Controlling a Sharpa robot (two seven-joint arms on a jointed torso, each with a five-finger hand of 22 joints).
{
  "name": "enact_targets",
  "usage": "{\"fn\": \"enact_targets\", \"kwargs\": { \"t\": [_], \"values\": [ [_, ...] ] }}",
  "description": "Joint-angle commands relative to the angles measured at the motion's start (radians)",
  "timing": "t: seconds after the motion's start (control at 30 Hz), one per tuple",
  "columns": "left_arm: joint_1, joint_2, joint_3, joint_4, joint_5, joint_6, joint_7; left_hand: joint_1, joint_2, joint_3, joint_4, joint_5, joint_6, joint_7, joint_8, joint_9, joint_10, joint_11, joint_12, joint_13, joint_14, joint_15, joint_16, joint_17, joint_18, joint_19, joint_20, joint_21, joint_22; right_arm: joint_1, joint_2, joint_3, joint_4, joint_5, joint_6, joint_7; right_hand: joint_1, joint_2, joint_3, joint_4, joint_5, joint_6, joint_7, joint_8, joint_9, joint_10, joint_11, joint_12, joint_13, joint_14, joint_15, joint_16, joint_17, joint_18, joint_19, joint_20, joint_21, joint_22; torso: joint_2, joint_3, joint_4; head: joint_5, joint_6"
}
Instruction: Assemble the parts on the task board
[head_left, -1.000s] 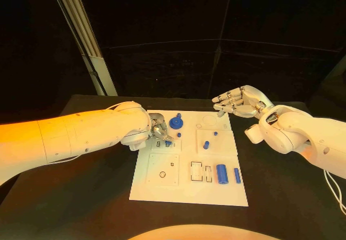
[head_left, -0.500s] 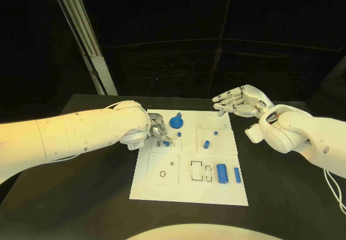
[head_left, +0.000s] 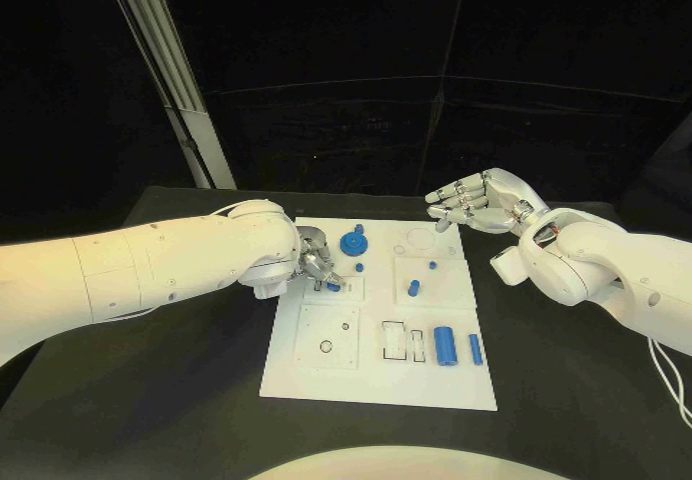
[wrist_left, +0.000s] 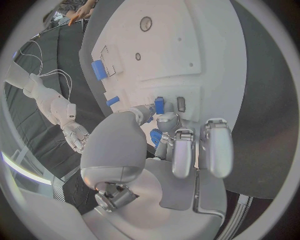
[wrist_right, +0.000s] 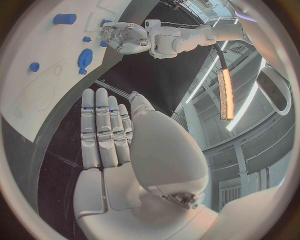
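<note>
The white task board (head_left: 378, 385) lies in the middle of the black table. My left hand (head_left: 310, 262) is low over the board's left upper block and pinches a small blue part (head_left: 332, 286) between thumb and fingertips. The left wrist view has that blue part (wrist_left: 159, 105) held beside a dark slot (wrist_left: 180, 103), at the fingertips of my left hand (wrist_left: 175, 145). My right hand (head_left: 476, 205) hovers above the board's far right corner, fingers straight and holding nothing. Its palm (wrist_right: 109, 135) is bare in the right wrist view.
A blue round part (head_left: 353, 243) stands at the board's far edge. Small blue pegs (head_left: 413, 290) sit in the middle right block. A blue cylinder (head_left: 444, 346) and a thin blue bar (head_left: 475, 349) lie at the near right. A grey post (head_left: 188, 110) rises behind the table.
</note>
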Motion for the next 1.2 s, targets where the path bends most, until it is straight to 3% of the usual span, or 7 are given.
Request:
{"fn": "enact_targets", "kwargs": {
  "t": [0.03,0.43,1.2],
  "values": [
    [-0.002,0.003,-0.002,-0.002,-0.008,0.034,-0.017,-0.002,0.007,0.158,-0.152,0.007,-0.001,-0.009,0.005,0.002,0.007,-0.002,0.008,0.002,0.104,-0.007,0.003,0.263,-0.015,0.010,-0.002,0.007,0.008,0.002,0.001,0.001,0.002,0.001,0.009,0.012,-0.004,-0.001,-0.003,-0.002,0.007,-0.006,-0.002,-0.005,-0.001,-0.004,0.002,-0.001,-0.002,0.001,0.004,-0.007,-0.002,0.011,0.004,0.003,-0.007,-0.002,0.001,0.0005,-0.0014,0.000,0.000],
    [-0.002,0.013,-0.002,-0.012,-0.007,0.044,-0.021,-0.097,-0.009,0.097,-0.109,0.002,0.027,-0.028,0.016,0.005,0.016,-0.015,0.018,0.009,0.104,-0.017,0.003,0.263,-0.016,0.012,-0.012,0.007,0.012,0.002,-0.001,0.001,0.004,0.001,0.009,0.011,-0.004,-0.001,-0.003,-0.002,0.007,-0.006,-0.002,-0.005,-0.001,-0.004,0.002,-0.001,-0.002,0.001,0.004,-0.007,-0.002,0.011,0.004,0.003,-0.007,-0.002,0.000,0.0005,-0.0007,-0.002,-0.003],
    [-0.001,0.047,-0.002,-0.044,-0.007,0.089,-0.045,-0.166,0.004,0.027,-0.060,0.002,0.048,-0.033,0.020,0.002,0.023,-0.019,0.032,0.020,0.104,-0.022,0.003,0.263,-0.018,0.016,-0.017,0.011,0.022,0.002,0.002,0.001,0.013,0.001,0.010,0.012,-0.004,-0.001,-0.004,-0.002,0.007,-0.006,-0.002,-0.005,0.000,-0.005,0.002,-0.001,-0.003,0.001,0.005,-0.008,-0.002,0.011,0.004,0.003,-0.008,-0.003,0.000,0.0004,-0.0009,-0.005,-0.006]
  ]
}}
